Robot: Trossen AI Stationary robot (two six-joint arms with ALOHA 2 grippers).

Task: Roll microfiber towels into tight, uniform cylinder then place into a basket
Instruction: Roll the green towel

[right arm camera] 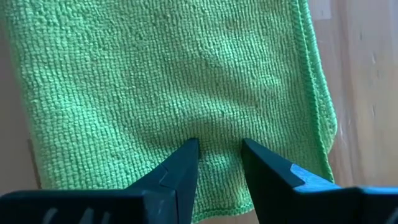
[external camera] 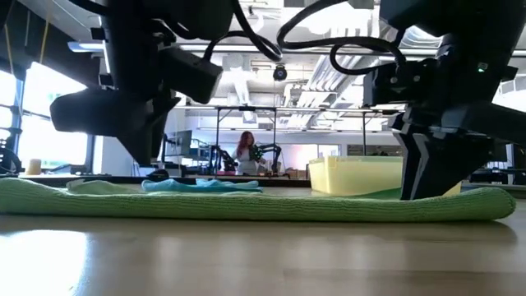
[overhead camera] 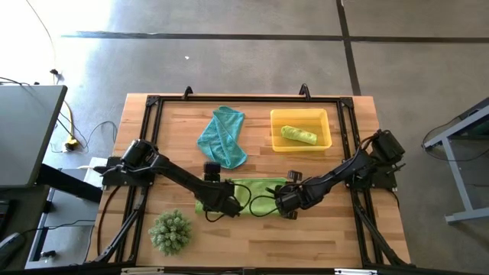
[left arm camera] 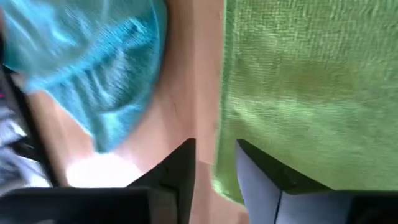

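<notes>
Left pincer [overhead camera: 216, 200] held above one short end of flat lime-green towel [overhead camera: 252, 191], fingers parted a little, one over cloth edge, one over bare wood; nothing gripped as far as visible. Right pincer [overhead camera: 286, 201] at opposite end, fingers [right arm camera: 186, 163] set partly apart and pressed down onto nap; pinch on the cloth not confirmed.

Towel lay spread on desk [overhead camera: 367, 237] near front edge, between both pincers. Judged light, limp, no stiffness; looped pile likely to cling to itself and drag on wood rather than slide. Hem doubled along one side. Best taken at a short end, both corners at once, to keep roll even; loose middle likely to sag or telescope.

Rolled green towel [overhead camera: 298, 135] already inside yellow basket [overhead camera: 276, 141] at far right. Teal towel [overhead camera: 223, 136] crumpled left of basket, untouched. Spiky green plant [overhead camera: 170, 231] near front left corner.

No brand, label or legible writing found anywhere.
</notes>
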